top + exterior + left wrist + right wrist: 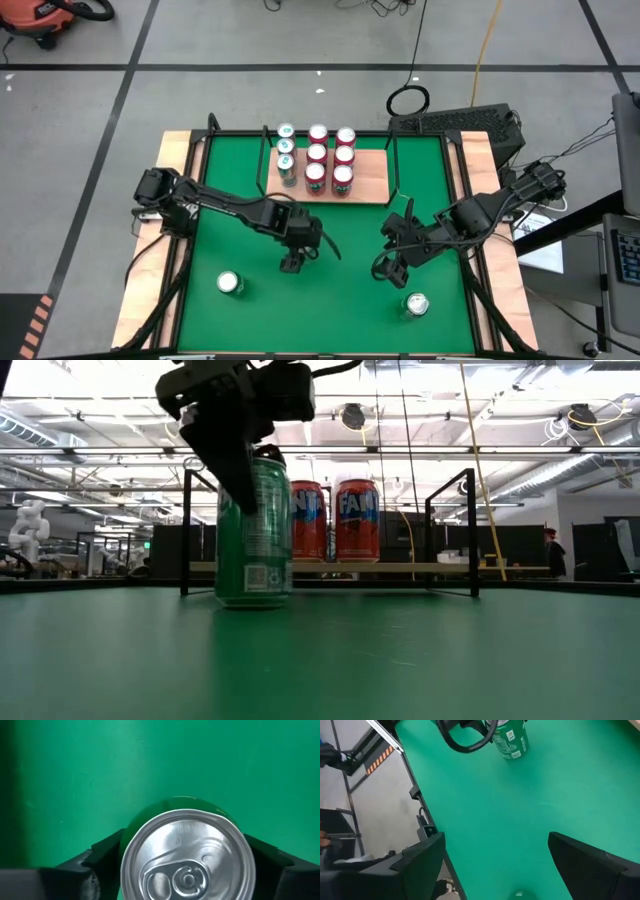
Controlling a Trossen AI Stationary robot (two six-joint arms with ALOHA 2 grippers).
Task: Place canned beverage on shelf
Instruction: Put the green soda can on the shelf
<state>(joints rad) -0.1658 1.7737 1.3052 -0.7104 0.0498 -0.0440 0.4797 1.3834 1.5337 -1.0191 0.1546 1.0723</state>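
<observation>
I see my left gripper [187, 865] straddling an upright green aluminium drink can [254, 530] mid-worktop on the green mat [340, 285], jaws flanking it; contact I cannot tell. My right gripper [495, 862] hovers nearby, jaws wide, empty. The small light-wood shelf with black rails [372, 178] holds red and green cans.

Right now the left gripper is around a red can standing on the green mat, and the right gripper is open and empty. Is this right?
One thing is wrong: the can inside the left gripper is green, not red, as the low view shows. It does stand on the green mat, and the right gripper is open and empty.
</observation>
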